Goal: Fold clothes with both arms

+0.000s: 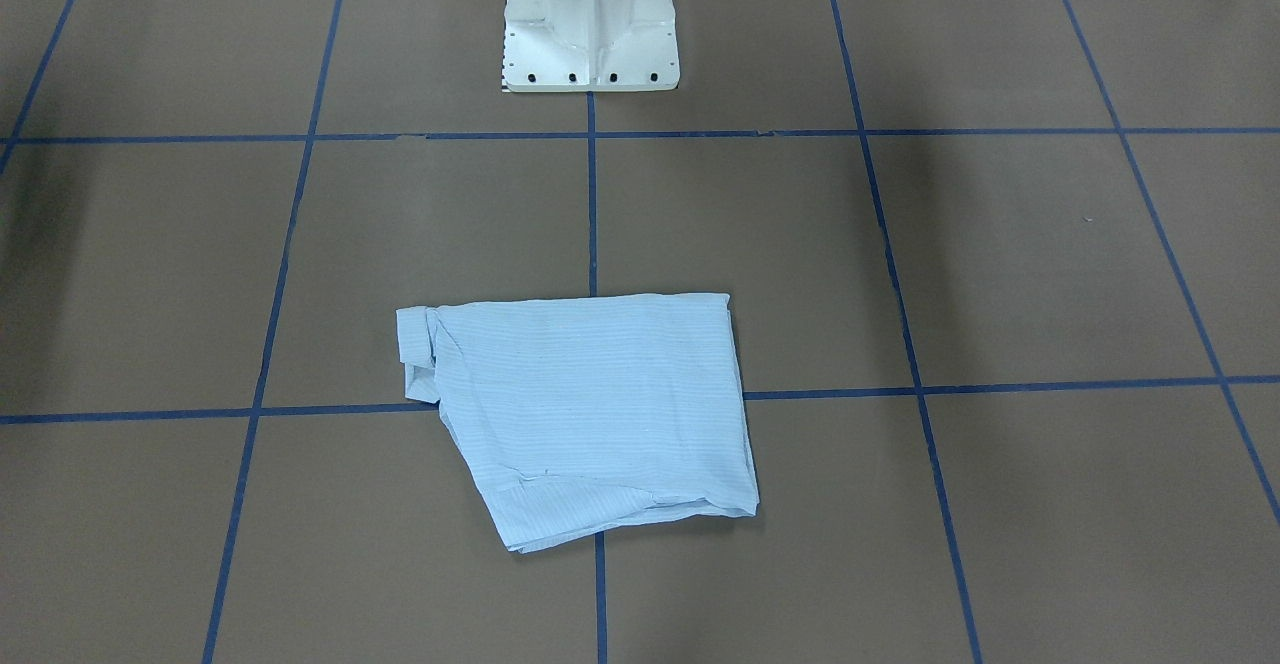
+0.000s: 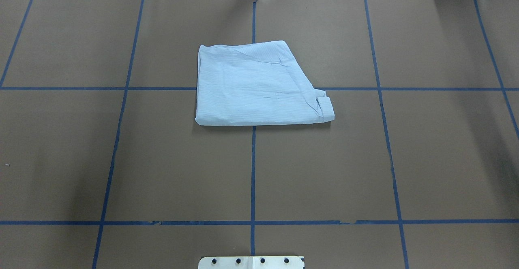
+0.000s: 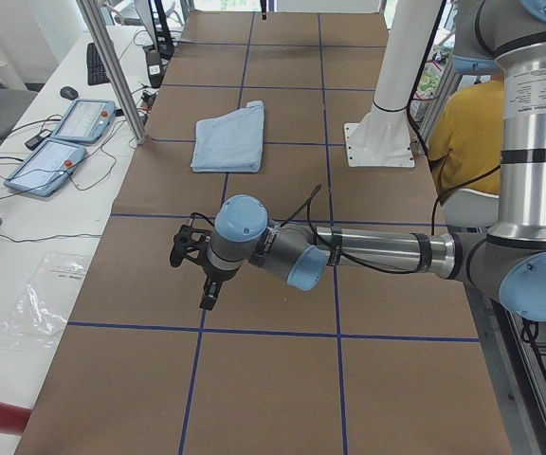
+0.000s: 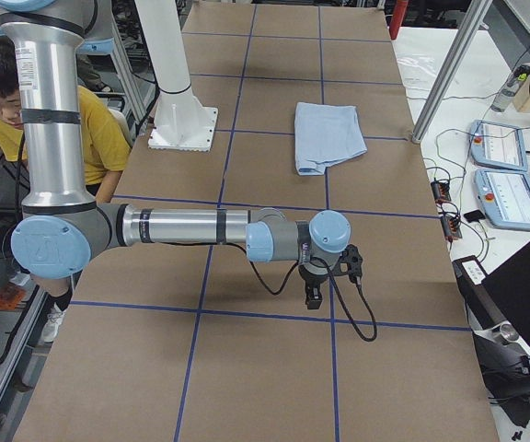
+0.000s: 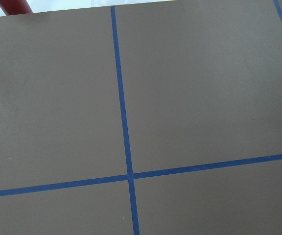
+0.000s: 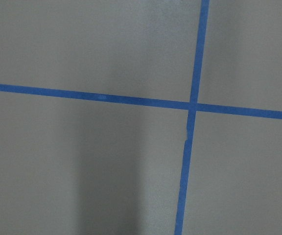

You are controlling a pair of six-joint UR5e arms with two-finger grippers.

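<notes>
Right gripper (image 4: 313, 296) hovers well apart from folded shirt (image 4: 328, 136).

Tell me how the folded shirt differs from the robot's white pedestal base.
The shirt is light blue and finely striped; the base is plain white. The shirt lies flat and folded; the base stands upright. Both sit on the centre blue tape line.

You can see the black two-finger left gripper (image 3: 209, 295) and right gripper (image 4: 313, 296); white metal pedestal (image 2: 251, 262) cropped.
</notes>
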